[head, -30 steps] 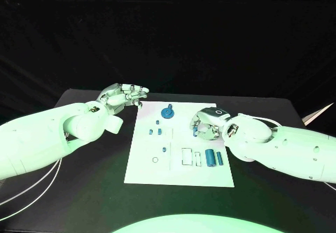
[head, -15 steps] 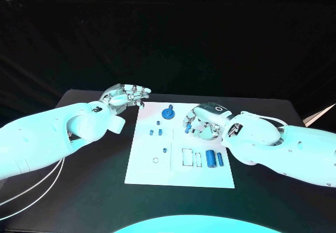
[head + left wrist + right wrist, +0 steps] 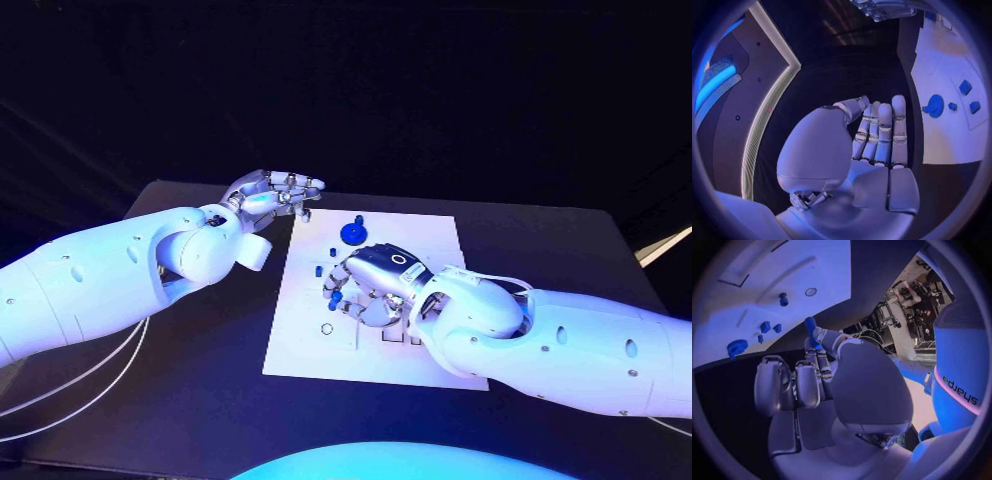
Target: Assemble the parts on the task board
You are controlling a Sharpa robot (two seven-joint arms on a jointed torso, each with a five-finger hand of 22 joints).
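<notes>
R hand pinching blue peg, prob. cylindrical

task board: matt white | arms: glossy plastic (smooth) | table: matt black

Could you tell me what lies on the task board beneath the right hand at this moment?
The right hand holds a blue peg above the task board; a small ring lies beside it. The slots and cylinders beneath the hand are mostly covered.
</notes>
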